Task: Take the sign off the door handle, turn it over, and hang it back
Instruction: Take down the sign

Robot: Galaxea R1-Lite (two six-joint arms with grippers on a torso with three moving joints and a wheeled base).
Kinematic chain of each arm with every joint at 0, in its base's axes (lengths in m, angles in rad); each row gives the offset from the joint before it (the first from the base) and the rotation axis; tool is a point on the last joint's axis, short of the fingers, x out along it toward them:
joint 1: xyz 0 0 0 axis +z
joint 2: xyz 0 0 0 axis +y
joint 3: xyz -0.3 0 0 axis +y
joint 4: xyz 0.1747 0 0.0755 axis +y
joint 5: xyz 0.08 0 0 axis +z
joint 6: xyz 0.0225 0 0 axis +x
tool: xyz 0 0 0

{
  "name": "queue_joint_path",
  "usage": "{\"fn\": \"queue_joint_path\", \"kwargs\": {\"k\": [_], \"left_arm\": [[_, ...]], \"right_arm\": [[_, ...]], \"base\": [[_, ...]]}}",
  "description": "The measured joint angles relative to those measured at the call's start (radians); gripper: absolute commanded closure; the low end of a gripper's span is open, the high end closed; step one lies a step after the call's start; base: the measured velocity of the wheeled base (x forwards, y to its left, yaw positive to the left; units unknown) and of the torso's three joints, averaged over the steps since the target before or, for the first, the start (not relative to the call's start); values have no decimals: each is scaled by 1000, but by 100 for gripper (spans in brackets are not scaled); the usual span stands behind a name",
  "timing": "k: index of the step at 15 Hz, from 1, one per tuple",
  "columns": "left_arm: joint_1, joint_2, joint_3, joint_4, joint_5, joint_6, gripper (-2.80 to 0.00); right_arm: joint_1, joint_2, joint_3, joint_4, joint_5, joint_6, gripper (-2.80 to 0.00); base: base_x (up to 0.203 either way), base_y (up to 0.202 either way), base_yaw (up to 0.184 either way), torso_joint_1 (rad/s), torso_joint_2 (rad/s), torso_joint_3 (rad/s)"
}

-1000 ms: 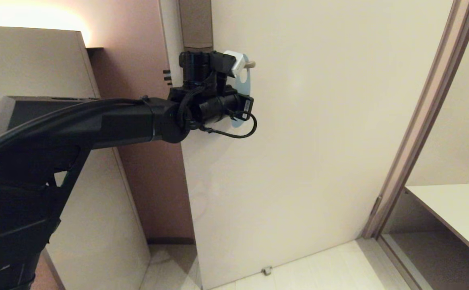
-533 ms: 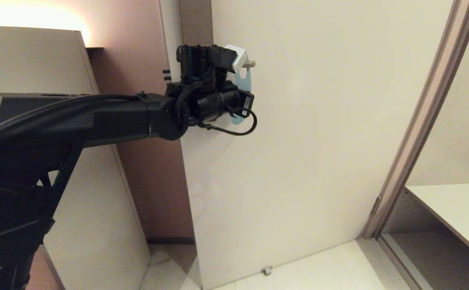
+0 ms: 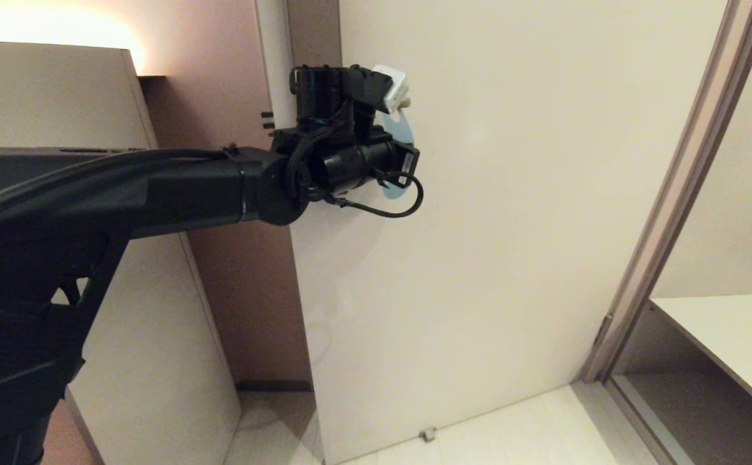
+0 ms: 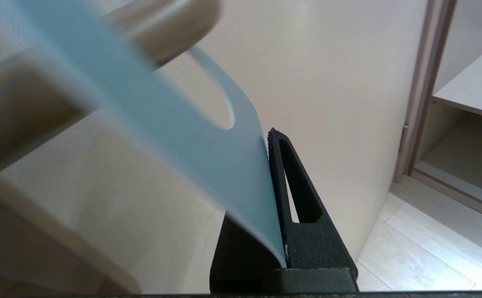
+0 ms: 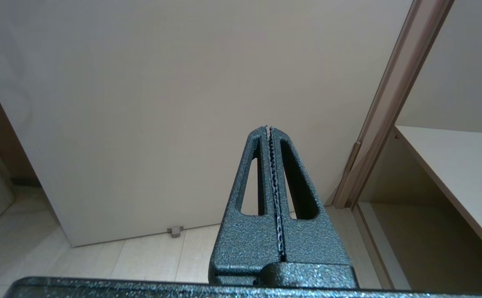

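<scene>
Left wrist: sign (image 4: 207,157) between fingers (image 4: 303,231).

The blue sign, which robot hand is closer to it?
Left. The left gripper is shut on the sign up by the door handle. The right gripper hangs low, far from it.

You face a cream door (image 3: 511,226) standing in a beige frame (image 3: 672,194). A pale cabinet (image 3: 59,116) stands left, warm light glowing above it. The floor (image 3: 511,433) is light tile; a white shelf (image 3: 731,342) sits lower right.
</scene>
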Motion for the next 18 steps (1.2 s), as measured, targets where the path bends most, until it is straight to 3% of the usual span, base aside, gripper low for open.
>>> {"fn": "queue_joint_path", "kwargs": {"k": [7,18], "left_arm": [[-16,0,0,-5,2,12,0],[34,-4,-6,-27,-13,13,0]], "right_arm": [[0,0,0,0,0,0,0],[0,0,0,0,0,0,0]], "base": [[0,0,0,0,0,0],[0,0,0,0,0,0]]}}
